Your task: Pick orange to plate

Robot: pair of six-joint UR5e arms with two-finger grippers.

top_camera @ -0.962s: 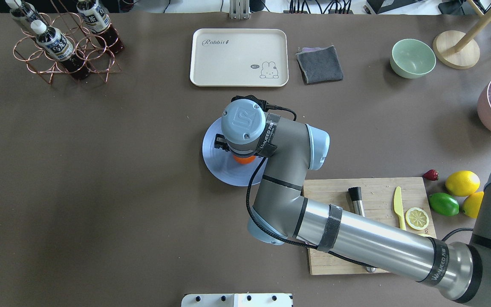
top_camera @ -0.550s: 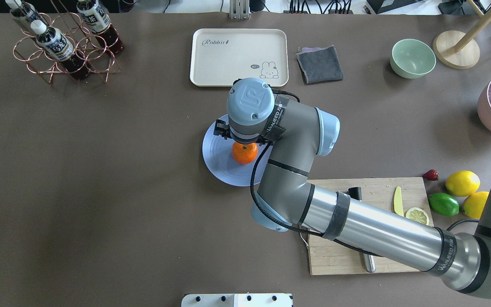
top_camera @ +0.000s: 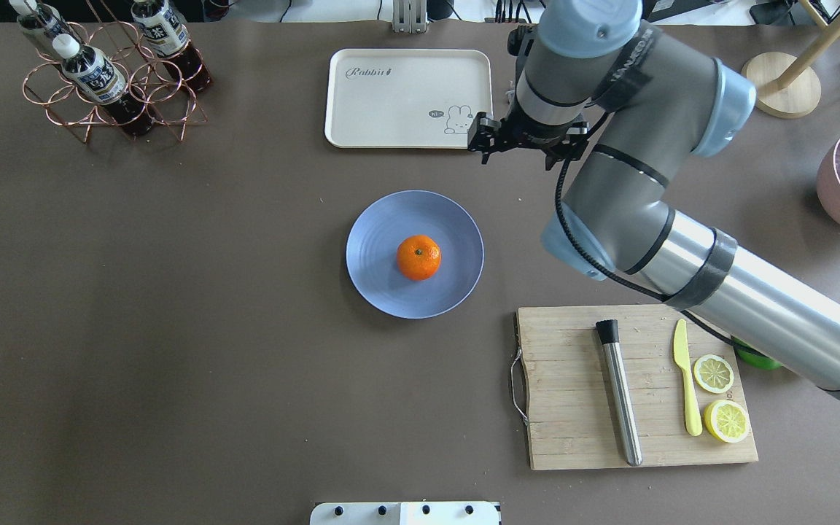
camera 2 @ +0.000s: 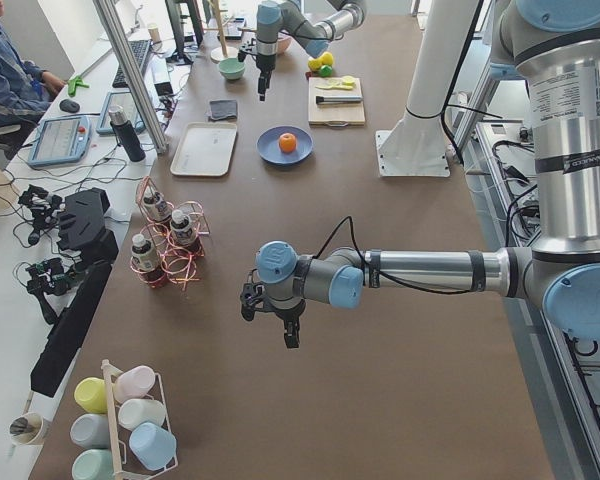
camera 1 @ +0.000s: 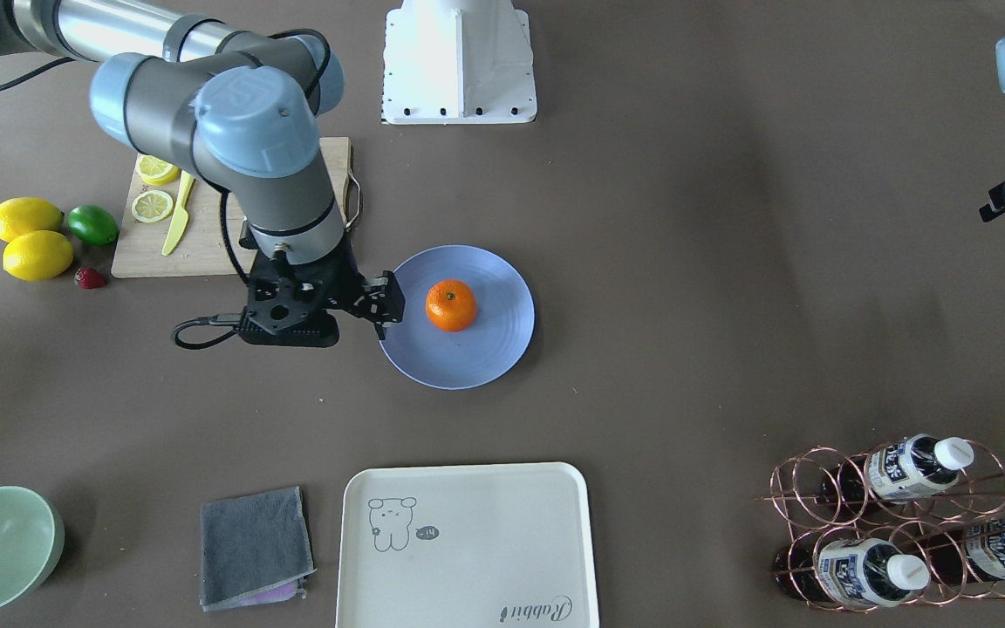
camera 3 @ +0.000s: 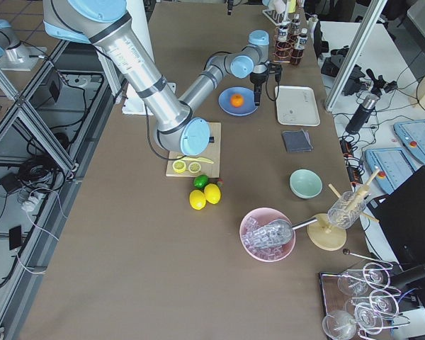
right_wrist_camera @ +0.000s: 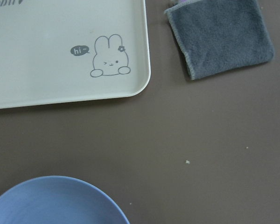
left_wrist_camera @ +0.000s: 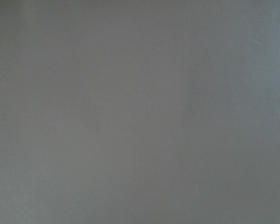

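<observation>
at the table's middle: the plate, pale blue, lying flat; the orange resting at its centre, stem dot up, touched by nothing. right gripper hangs beyond the plate, beside the near corner of the cream tray, jaws spread wide, empty. left gripper well apart, over bare tabletop; wide or narrow, cannot tell.

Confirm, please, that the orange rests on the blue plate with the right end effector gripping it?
Not quite: the orange rests on the plate, but the right end effector is open, apart from it, as the overhead exterior view shows.
</observation>
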